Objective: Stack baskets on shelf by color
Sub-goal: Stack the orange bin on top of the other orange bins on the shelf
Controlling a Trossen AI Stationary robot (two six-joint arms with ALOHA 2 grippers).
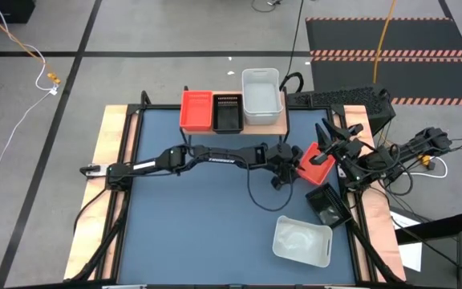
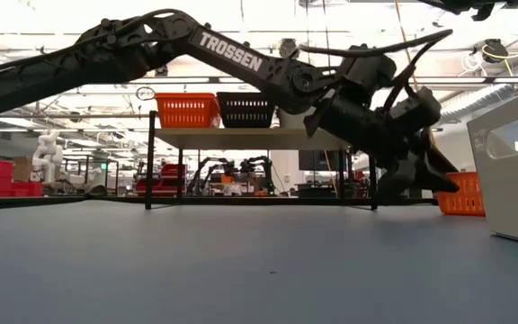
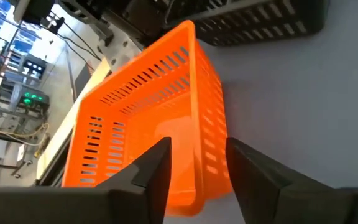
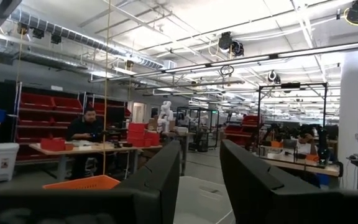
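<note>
Shelf (image 1: 283, 120) used as landmark. On it, per high view: red basket (image 1: 196, 110) at one end, black basket (image 1: 228, 112) in the middle, white basket (image 1: 261, 95) at the other end. Low view caught only the red (image 2: 187, 110) and black (image 2: 245, 109) ones on the shelf board (image 2: 241, 136); the white one there was hidden behind the left arm.

Left gripper (image 1: 283, 170) reached in front of the shelf toward a second red basket (image 1: 318, 163) lying on the table (image 1: 207, 225) off the shelf's white-basket end. High view couldn't settle contact. Left wrist view did: fingers (image 3: 157, 165) stood parted, straddling that basket's near wall (image 3: 191, 124), not squeezing it, so released, basket resting on the table. Same view showed a black basket (image 3: 260, 25) just beyond it.

High view showed another black basket (image 1: 326, 205) on the table nearer the front than the red one, and a white basket (image 1: 301, 241) further forward still. Low view gave the white one's side (image 2: 511, 175) and a slice of the red (image 2: 464, 195) behind the left gripper (image 2: 416, 175).

Right gripper (image 1: 327, 136) sat raised beside the shelf's white-basket end, over the red table basket. Right wrist view: fingers (image 4: 160, 180) apart, holding nothing, pointed at the room; a seated person (image 4: 87, 127) at a far bench, a red basket rim (image 4: 82, 183) low
</note>
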